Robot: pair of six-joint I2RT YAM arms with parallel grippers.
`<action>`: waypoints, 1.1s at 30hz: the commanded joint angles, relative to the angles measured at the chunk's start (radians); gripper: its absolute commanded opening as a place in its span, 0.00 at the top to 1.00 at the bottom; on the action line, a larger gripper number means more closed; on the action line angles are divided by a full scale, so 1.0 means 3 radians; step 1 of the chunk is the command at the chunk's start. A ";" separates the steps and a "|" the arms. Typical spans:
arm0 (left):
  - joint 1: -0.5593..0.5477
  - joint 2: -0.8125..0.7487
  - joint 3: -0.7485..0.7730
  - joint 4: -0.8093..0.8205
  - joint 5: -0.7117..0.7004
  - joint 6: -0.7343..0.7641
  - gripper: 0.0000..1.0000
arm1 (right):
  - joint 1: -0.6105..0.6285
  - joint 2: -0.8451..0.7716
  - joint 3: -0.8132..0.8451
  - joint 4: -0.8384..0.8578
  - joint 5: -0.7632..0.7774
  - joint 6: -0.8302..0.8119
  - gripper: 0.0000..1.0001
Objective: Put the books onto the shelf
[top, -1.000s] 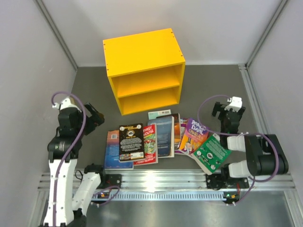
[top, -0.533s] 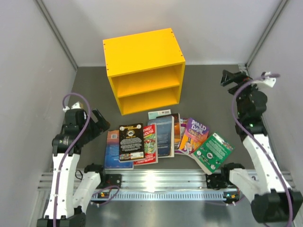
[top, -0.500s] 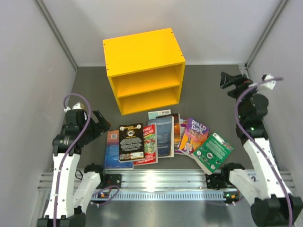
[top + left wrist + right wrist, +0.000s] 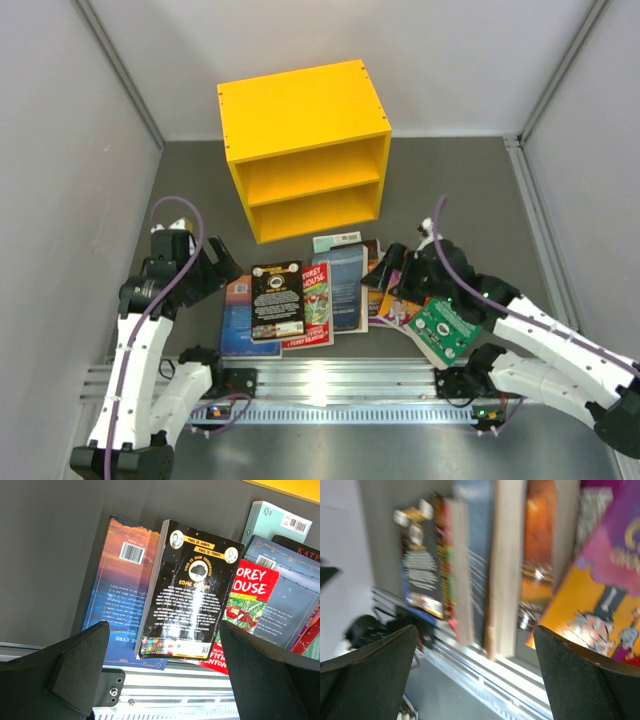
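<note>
Books: one fanned, overlapping row, flat on the dark table between the arm bases and the yellow shelf; both compartments held none. Overhead view: left gripper sat just beside the row's left end, and right gripper hung low over the purple book, with the green book beside its forearm. Only this view gave me the shelf mouth and the whole row at once. Left wrist view: jaws stood wide apart with nothing between them, framing the black book. That book lay on top, overlapping the blue book and the red-and-white book, its near end just short of the rail. This stacking order and the raised edge were not clear from above. Right wrist view: blurred. Jaws were equally wide and empty, and page edges of several books showed side-on, which neither other view offered. Titles were unreadable there. Handling note, my judgement: I took this as the reach for a first book. The black one looked the best pick, being uppermost. I would close across its raised long edge rather than press down flat, then lift slowly so that the neighbours beneath are not dragged.
</note>
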 commanded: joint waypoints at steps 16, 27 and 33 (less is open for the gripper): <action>-0.0341 -0.0084 0.0116 -0.0124 -0.0278 0.0173 0.04 | 0.0641 0.1231 -0.0115 0.0398 -0.0003 0.0815 0.02; -0.0469 -0.0079 0.0117 -0.0103 -0.0497 0.0219 0.04 | 0.0969 0.1558 0.0683 -0.0164 0.0058 0.0626 0.04; -0.0485 -0.0125 0.0111 -0.0114 -0.0518 0.0214 0.03 | 0.0847 0.1344 0.0740 -0.0507 0.0462 0.0545 0.04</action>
